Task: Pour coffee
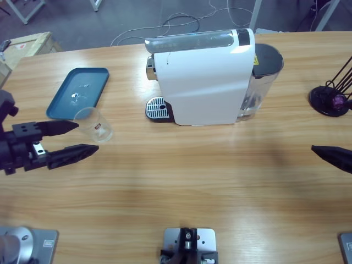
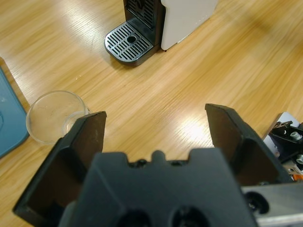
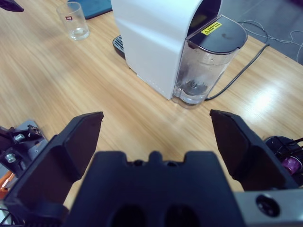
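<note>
A white coffee machine (image 1: 203,77) stands at the table's far middle, its slotted drip tray (image 1: 157,108) at the left end. A small clear glass cup (image 1: 94,124) stands left of the machine and looks empty. The coffee is a purple capsule on the black stand at the far right. My left gripper (image 1: 87,137) is open just in front of the cup, with the cup (image 2: 54,116) off its left jaw and apart from it. My right gripper (image 1: 331,155) enters at the right edge; the right wrist view shows the right gripper (image 3: 156,115) open and holding nothing, facing the machine (image 3: 151,42).
A blue tray (image 1: 77,93) lies behind the cup at the far left. The machine's clear water tank (image 3: 206,66) sits at its right end, with a cable behind. A black stand (image 1: 330,99) is at the far right.
</note>
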